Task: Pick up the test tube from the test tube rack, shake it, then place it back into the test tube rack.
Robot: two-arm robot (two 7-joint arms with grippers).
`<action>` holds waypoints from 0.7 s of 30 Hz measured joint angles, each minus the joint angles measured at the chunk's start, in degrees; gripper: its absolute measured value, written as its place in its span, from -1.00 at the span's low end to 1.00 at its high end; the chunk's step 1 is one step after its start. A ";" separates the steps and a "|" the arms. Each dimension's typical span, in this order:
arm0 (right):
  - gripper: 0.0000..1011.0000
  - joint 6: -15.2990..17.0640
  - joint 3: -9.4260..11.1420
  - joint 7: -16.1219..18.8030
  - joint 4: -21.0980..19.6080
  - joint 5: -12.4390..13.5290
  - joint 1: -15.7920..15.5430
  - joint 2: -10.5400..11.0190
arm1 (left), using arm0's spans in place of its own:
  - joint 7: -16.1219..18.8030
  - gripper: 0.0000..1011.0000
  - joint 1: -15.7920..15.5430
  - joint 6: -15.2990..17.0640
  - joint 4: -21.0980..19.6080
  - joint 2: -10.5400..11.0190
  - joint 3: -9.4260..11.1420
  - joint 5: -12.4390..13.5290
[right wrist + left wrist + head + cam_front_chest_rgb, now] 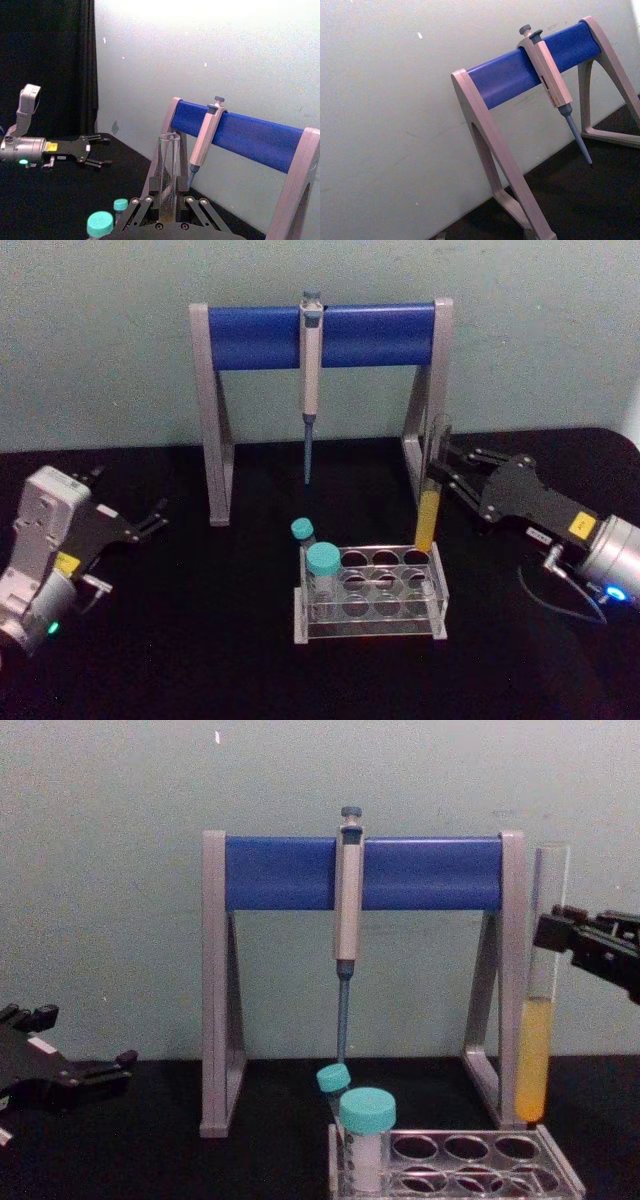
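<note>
The stand spanned upper centre; below stood the rack, open table around it. The left gripper sat spread at the left edge. The right gripper, from the right edge, pinched the tube upright just over the rack's upper-right hole.

The head camera tips forward and down onto the black table, taking in the test tube rack and the whole pipette stand at the wall; the chest camera sits lower and looks level across, sharing that rack and stand side-on. The left wrist camera sits close and tilted at the stand and its pipette, while the right wrist camera peers along the right gripper, past the test tube, toward the same stand and the left gripper farther off.
</note>
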 joint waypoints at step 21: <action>-0.59 1.42 -4.52 3.61 2.71 -0.46 5.18 -3.89 | 0.00 0.98 0.00 0.00 0.00 0.00 0.00 0.00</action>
